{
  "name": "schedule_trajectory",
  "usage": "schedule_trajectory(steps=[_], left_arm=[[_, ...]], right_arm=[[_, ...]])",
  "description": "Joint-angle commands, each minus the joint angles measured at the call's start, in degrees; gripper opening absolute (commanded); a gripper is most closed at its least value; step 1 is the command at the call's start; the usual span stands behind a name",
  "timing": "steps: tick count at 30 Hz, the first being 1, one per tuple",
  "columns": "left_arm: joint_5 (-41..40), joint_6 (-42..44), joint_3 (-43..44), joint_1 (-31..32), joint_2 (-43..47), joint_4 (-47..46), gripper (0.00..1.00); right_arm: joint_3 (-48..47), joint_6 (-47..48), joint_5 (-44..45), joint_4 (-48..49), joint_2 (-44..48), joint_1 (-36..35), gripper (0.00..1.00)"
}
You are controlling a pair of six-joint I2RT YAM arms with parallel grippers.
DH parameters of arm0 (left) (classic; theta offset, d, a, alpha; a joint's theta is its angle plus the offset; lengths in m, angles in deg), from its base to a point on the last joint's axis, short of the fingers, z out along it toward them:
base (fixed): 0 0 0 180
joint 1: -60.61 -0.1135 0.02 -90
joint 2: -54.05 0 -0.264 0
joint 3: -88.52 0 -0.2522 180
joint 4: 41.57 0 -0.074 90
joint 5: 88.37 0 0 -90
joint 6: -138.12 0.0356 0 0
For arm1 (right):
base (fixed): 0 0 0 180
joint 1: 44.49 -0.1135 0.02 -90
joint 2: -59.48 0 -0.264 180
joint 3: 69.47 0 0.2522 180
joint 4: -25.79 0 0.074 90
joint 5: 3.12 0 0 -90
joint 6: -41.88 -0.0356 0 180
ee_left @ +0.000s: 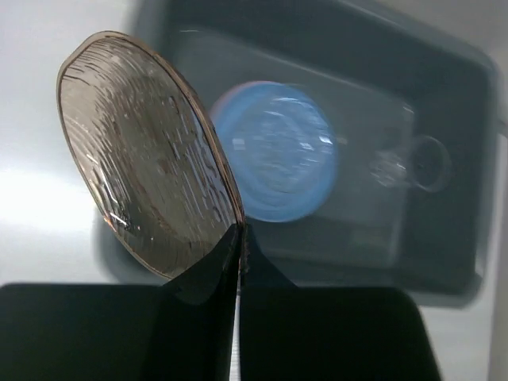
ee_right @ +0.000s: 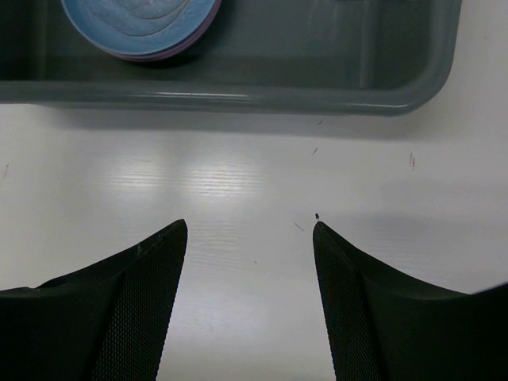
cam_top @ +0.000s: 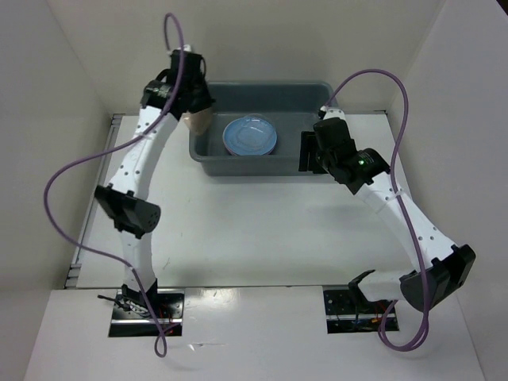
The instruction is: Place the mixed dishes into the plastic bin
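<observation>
Bin [cam_top: 262, 86] of grey-blue plastic sits at the far edge of the worktop [cam_top: 262, 230], near its middle, with its long side facing the arms. On its floor, left of centre, lies a round blue plate [cam_top: 250, 136]. The right wrist view shows a lilac edge [ee_right: 171, 49] peeping out beneath it, so the blue plate rests on another. Farther towards the bin's right end, a small clear cup [ee_left: 413, 164] shows blurred in the left wrist view.

The left claw [ee_left: 240, 230] is up at the bin's left end. Its fingers are pressed together on the lower rim of a clear textured dish [ee_left: 143, 151], which stands on edge, tilted, with its ribbed face towards the camera. From above, this dish [cam_top: 197, 119] shows right by the bin's left rim.

The right claw [ee_right: 250, 226] hangs over bare worktop just in front of the bin's near wall, towards the right end. Its fingers are spread wide and touch nothing.
</observation>
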Motion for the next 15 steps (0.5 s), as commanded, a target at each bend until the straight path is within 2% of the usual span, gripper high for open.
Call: schedule_trajectory(steps=[1, 4, 6, 10, 15], left_arm=[[5.5, 3.0, 14.7, 3.9, -8.9, 4.1, 0.0], [7.8, 2.5, 17.7, 6.7, -12.2, 1.0, 0.0], [9.2, 2.5, 14.4, 7.7, -12.8, -4.2, 0.0], [8.2, 3.2, 13.9, 11.3, -16.2, -8.6, 0.0], [6.3, 3.2, 12.7, 11.8, -20.2, -12.4, 0.0]], right_arm=[[-1.3, 0.3, 2.7, 1.6, -0.4, -0.5, 0.7], [-1.3, -0.8, 6.2, 1.6, 0.2, -0.5, 0.7], [-0.7, -0.8, 7.4, 1.6, 1.0, -0.5, 0.72], [-0.1, -1.3, 8.8, 0.5, 1.5, -0.5, 0.73], [-0.6, -2.4, 9.3, -1.6, 1.5, -0.5, 0.73]])
